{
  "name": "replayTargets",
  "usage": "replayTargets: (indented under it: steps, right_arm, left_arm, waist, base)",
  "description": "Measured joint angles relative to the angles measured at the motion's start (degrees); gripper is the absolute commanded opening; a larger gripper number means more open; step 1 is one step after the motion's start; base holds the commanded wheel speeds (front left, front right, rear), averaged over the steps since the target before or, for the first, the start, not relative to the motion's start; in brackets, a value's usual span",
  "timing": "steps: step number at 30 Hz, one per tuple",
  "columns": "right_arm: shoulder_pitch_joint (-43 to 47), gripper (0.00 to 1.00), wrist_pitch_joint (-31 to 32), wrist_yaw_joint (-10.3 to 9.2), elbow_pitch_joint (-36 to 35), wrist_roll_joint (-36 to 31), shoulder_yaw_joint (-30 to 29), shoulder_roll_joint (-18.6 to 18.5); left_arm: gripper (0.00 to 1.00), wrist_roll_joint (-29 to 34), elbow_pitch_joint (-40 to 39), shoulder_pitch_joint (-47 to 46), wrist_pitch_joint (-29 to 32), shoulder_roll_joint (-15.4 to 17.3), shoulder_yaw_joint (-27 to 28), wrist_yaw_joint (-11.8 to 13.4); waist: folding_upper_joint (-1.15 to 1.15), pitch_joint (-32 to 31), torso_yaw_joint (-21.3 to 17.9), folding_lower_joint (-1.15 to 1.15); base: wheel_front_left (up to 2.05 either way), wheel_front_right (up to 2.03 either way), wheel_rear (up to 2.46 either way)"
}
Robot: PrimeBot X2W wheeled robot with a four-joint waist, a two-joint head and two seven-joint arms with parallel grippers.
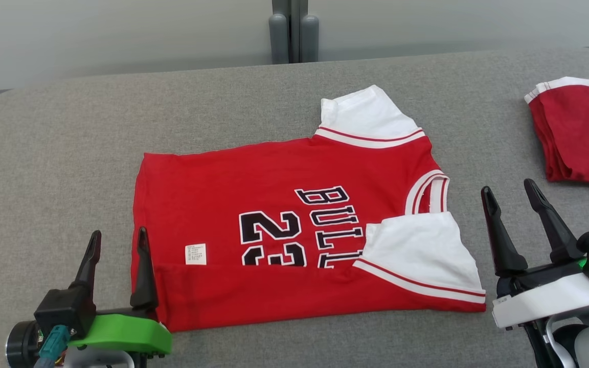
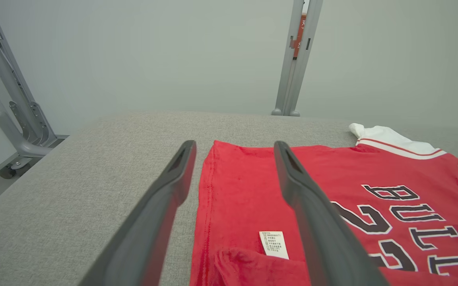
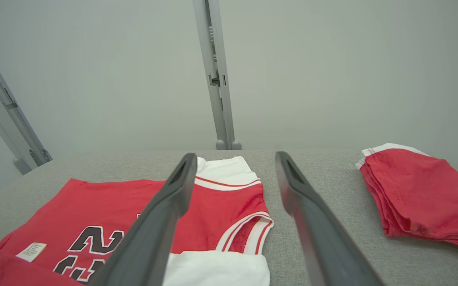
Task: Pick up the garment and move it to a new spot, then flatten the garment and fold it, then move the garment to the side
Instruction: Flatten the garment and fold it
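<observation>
- Head view first: the red jersey (image 1: 274, 214) is lying flat roughly mid-way across the grey padded table (image 1: 69, 143). It's printed side up, with the collar (image 1: 430, 191) towards the robot's right and the hem towards its left.
- The long edge nearest the robot is folded up over the front as a red strip (image 1: 274, 299). It cuts off the lower half of the "23" and the black lettering.
- The near white sleeve (image 1: 422, 250) lies across the chest and reaches onto that folded strip. The far white sleeve (image 1: 366, 115) sticks out flat on the other side.
- A little white label (image 1: 195, 254) sits just above the fold, towards the hem end.
- The left gripper (image 1: 119, 233) is at the near hem corner, fingers spread wide and pinching nothing.
- In the left wrist view the hem edge runs up the gap between the fingers, one over bare table and the other over red cloth. Can't tell if either is actually touching.
- The right gripper (image 1: 508, 186) is at the collar end, just beside the near sleeve's cuff and over bare table. Its fingers are also spread apart and holding nothing.
- A second red garment (image 1: 586, 138) with white trim sits folded at the table's far right, well apart from the jersey.
- Grey upright posts (image 1: 293, 30) stand behind the table's far edge.
</observation>
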Motion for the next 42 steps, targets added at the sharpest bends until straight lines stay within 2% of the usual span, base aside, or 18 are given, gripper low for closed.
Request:
replayTargets:
  steps: [5,8,15,22,30,33,34,42]
  right_arm:
    - [-0.1,1.0,0.1,0.0,-1.1,0.2,-0.5,0.3]
    - [-0.7,1.0,0.1,0.0,-1.7,0.5,-0.5,0.4]
    - [-3.2,1.0,-0.7,0.0,-1.4,1.1,0.8,0.4]
    - [-5.6,1.0,-2.0,0.0,0.3,1.9,1.9,0.4]
    - [-6.8,1.0,-2.8,0.0,2.9,3.2,1.7,0.0]
    - [-7.6,1.0,-3.2,0.0,4.7,3.6,1.2,-0.6]
    - [-8.0,1.0,-3.1,0.0,5.5,3.6,1.1,-0.9]
    - [-15.2,1.0,-3.8,0.0,13.0,6.1,0.6,-3.7]
  left_arm:
    - [1.0,0.2,-0.3,-3.5,0.6,0.1,-0.4,0.0]
    - [1.0,-0.5,1.6,-8.9,2.7,0.3,-0.9,-1.4]
    - [1.0,-4.0,15.0,-23.8,9.2,1.1,-1.1,-6.1]
    - [1.0,-7.1,32.0,-34.8,14.6,3.9,0.0,-10.2]
    - [1.0,-8.4,44.0,-42.2,14.6,4.8,0.0,-12.5]
    - [0.21,-8.9,46.6,-43.9,14.1,4.9,-0.1,-13.1]
    - [0.0,-9.0,47.4,-44.3,14.1,4.9,-0.3,-13.4]
    - [0.0,-9.7,50.1,-46.9,12.5,4.5,-1.6,-14.7]
  waist:
    - [0.0,1.5,-0.1,0.0]
    - [0.0,3.2,-0.1,0.0]
    - [0.0,8.3,-0.4,0.0]
    - [0.0,12.9,-1.7,0.0]
    - [0.0,15.7,-3.3,0.01]
    - [0.0,16.1,-3.4,0.01]
    - [0.0,16.1,-3.3,0.0]
    - [0.0,17.2,-2.5,0.01]
  base:
    - [0.0,0.0,0.0]
    - [0.0,0.0,0.0]
    - [0.0,0.0,0.0]
    - [0.0,0.0,0.0]
    - [0.0,0.0,0.0]
    - [0.0,0.0,0.0]
    - [0.0,0.0,0.0]
    - [0.0,0.0,0.0]
